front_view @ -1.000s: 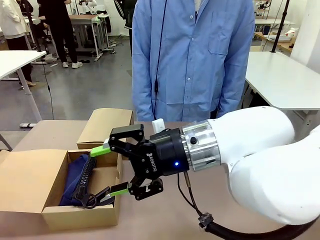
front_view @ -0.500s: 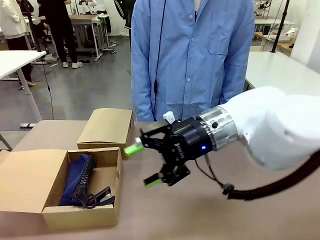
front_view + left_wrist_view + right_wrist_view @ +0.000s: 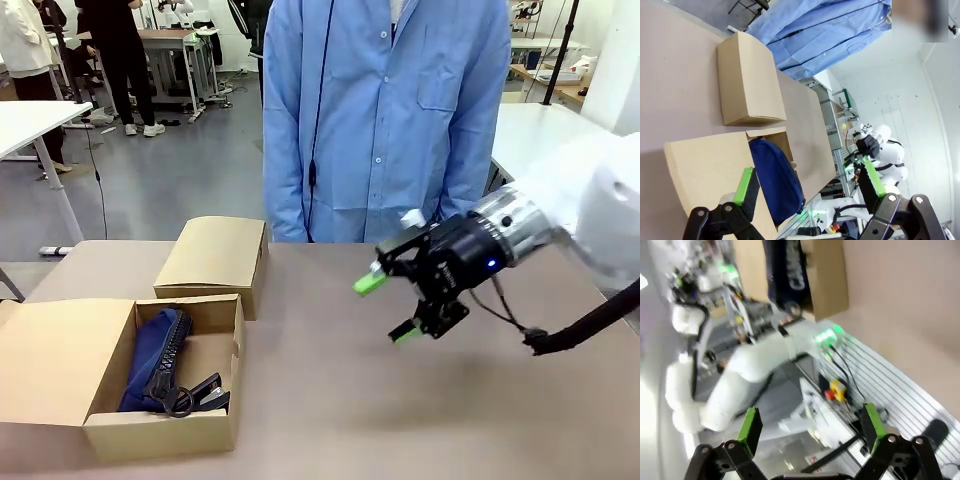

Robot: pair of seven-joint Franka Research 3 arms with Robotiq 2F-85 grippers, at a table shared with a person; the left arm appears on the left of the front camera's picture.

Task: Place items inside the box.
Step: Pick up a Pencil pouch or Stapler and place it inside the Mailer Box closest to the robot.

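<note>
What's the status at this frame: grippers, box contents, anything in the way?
Right gripper open, empty, over bare table right of the box. Left gripper open, empty. Navy pouch and a black item in the box. Nothing blocking.

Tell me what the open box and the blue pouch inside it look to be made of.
Open box: seemingly plain brown cardboard, matte, with folded flaps and raw cut edges. Navy blue zip pouch: apparently soft woven fabric, dull finish, sagging against the box wall; its zip runs along the top with a dark pull, metal or plastic, hard to tell.
</note>
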